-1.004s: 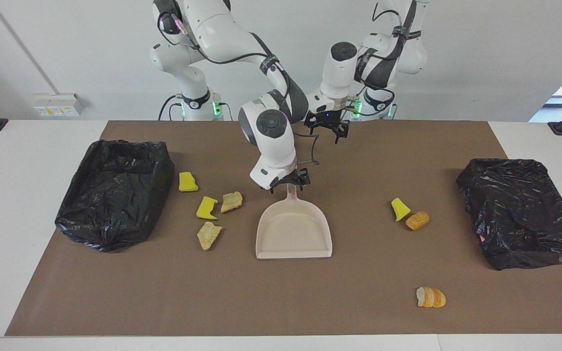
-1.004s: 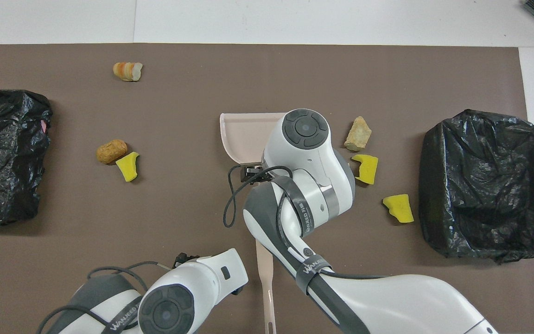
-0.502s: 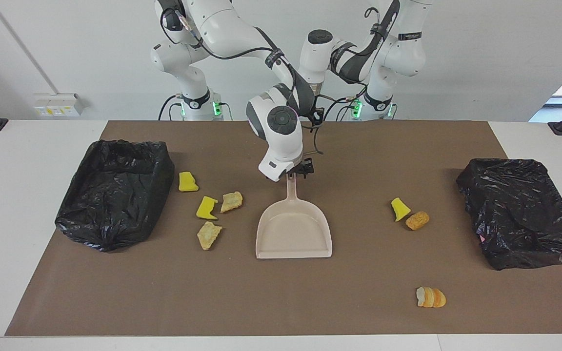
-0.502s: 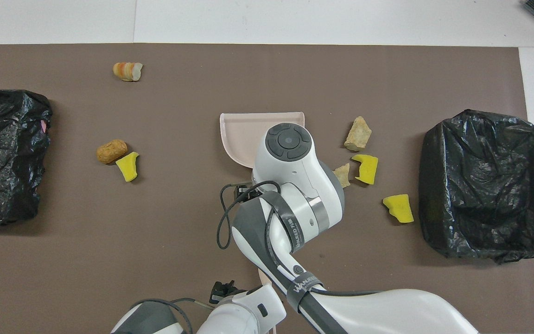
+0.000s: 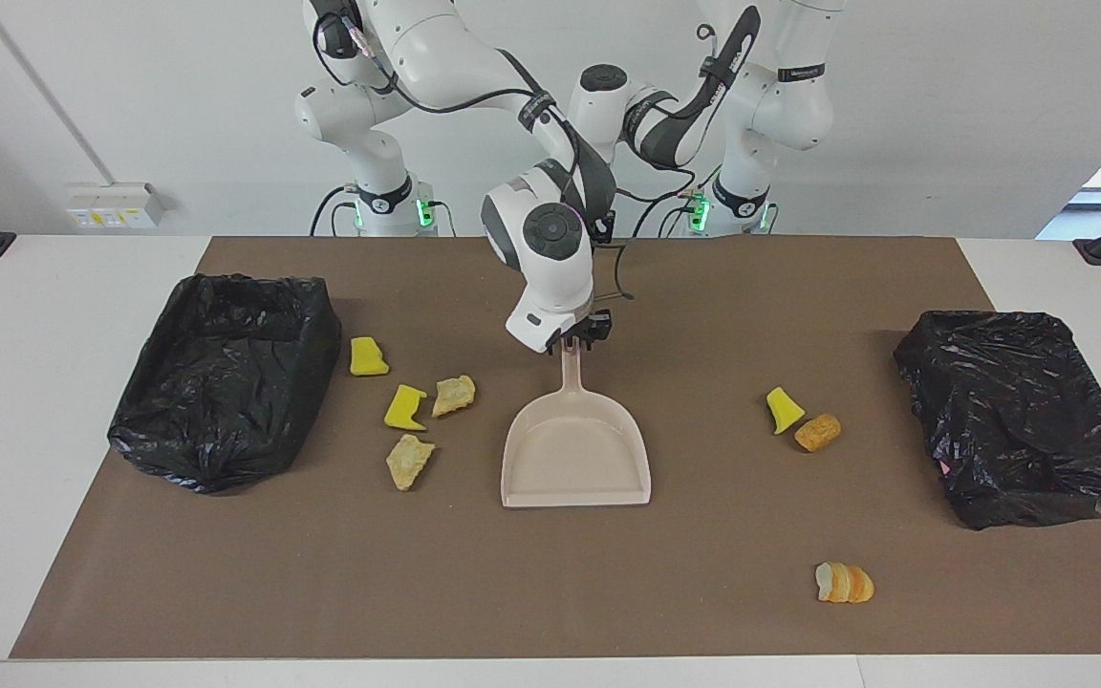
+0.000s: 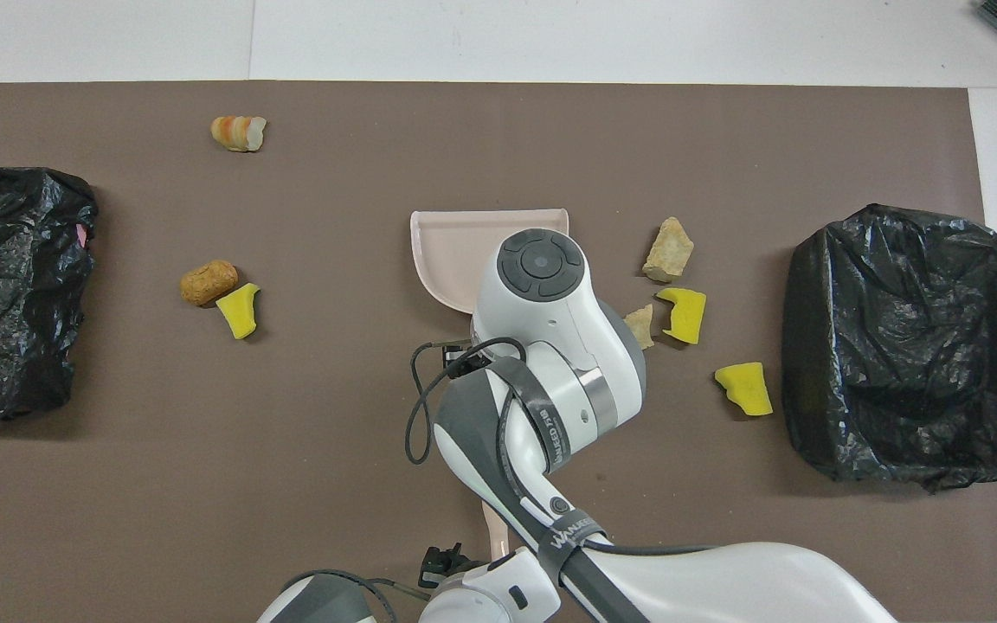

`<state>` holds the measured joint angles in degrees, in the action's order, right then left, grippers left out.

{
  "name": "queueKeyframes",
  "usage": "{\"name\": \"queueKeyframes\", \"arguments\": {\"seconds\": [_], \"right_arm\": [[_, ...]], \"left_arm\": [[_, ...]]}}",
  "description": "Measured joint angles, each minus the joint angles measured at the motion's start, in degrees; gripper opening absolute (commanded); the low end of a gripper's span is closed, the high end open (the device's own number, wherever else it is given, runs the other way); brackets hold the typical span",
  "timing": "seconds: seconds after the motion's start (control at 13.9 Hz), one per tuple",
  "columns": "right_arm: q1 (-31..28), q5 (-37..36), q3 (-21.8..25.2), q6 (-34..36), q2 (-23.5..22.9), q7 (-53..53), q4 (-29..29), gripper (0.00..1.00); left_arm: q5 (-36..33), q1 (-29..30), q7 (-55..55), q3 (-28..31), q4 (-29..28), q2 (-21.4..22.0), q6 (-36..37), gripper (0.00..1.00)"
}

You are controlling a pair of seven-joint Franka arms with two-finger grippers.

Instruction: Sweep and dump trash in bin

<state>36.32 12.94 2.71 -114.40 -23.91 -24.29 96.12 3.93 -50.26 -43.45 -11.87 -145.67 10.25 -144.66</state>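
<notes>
The beige dustpan [image 5: 574, 459] lies flat mid-mat, its handle [image 5: 570, 375] pointing toward the robots. My right gripper [image 5: 579, 336] is down at the handle, near the pan; in the overhead view its wrist hides it and part of the pan [image 6: 455, 251]. Trash lies around: two yellow sponge chunks [image 5: 368, 356] [image 5: 404, 407] and two tan lumps [image 5: 454, 394] [image 5: 409, 461] beside the bin [image 5: 226, 382] at the right arm's end. A yellow chunk [image 5: 784, 409] and an orange lump [image 5: 817, 432] lie toward the left arm's end. My left gripper [image 6: 442, 561] is nearing the free end of the dustpan's handle.
A second black-bagged bin [image 5: 1024, 411] stands at the left arm's end of the brown mat [image 5: 703, 306]. A sliced bread piece [image 5: 844, 583] lies far from the robots, out toward that bin. A black cable [image 6: 416, 407] loops off the right wrist.
My right gripper has moved a little up the handle from the pan's neck. The left arm has moved in toward the handle's free end. The dustpan and the trash have not moved.
</notes>
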Motion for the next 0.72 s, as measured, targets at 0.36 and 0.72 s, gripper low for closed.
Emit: {"name": "queueKeyframes", "arguments": {"seconds": [0.36, 0.72], "right_arm": [[0.0, 0.1, 0.0, -0.6, 0.0, -0.1, 0.0, 0.00], [-0.1, 0.1, 0.0, 1.1, 0.3, 4.2, -0.1, 0.00]], "left_arm": [[0.0, -0.3, -2.4, -0.1, 0.0, -0.7, -0.2, 0.60], [0.1, -0.3, -2.7, -0.1, 0.1, -1.7, -0.3, 0.10]]}}
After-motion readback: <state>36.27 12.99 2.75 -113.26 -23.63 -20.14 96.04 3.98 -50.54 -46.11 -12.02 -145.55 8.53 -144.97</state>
